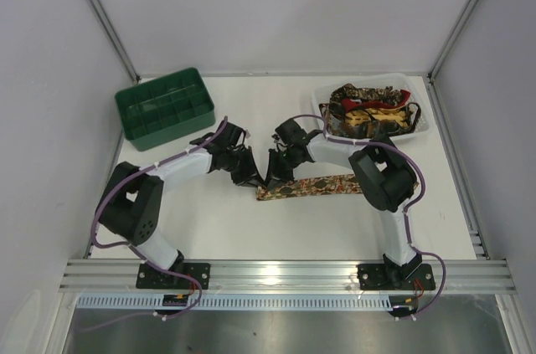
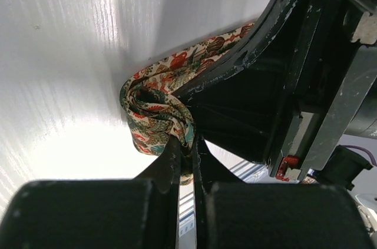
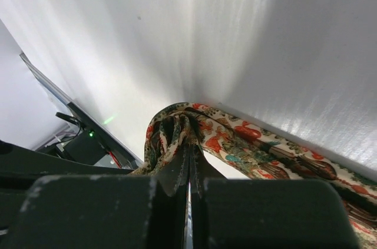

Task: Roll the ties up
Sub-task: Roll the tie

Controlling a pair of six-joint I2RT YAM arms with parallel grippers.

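Brown, green and red print is covering the tie [image 1: 311,187], which is lying flat on the white surface [image 1: 209,228] in front of the arms, its left end curling into a small loose roll. The left hand [image 2: 187,156] is pinching that roll [image 2: 154,110] from one side, fingers nearly together on the fabric. The right hand [image 3: 188,158] is meeting it from the other side, fingers pressing together on the folds [image 3: 177,128]. More ties [image 1: 368,110] are sitting heaped in the white tray [image 1: 422,126] at far right, with the green crate [image 1: 163,108] at far left.

White table [image 1: 251,233] bears green crate [image 1: 164,108], white tray [image 1: 426,125], one tie [image 1: 322,187].
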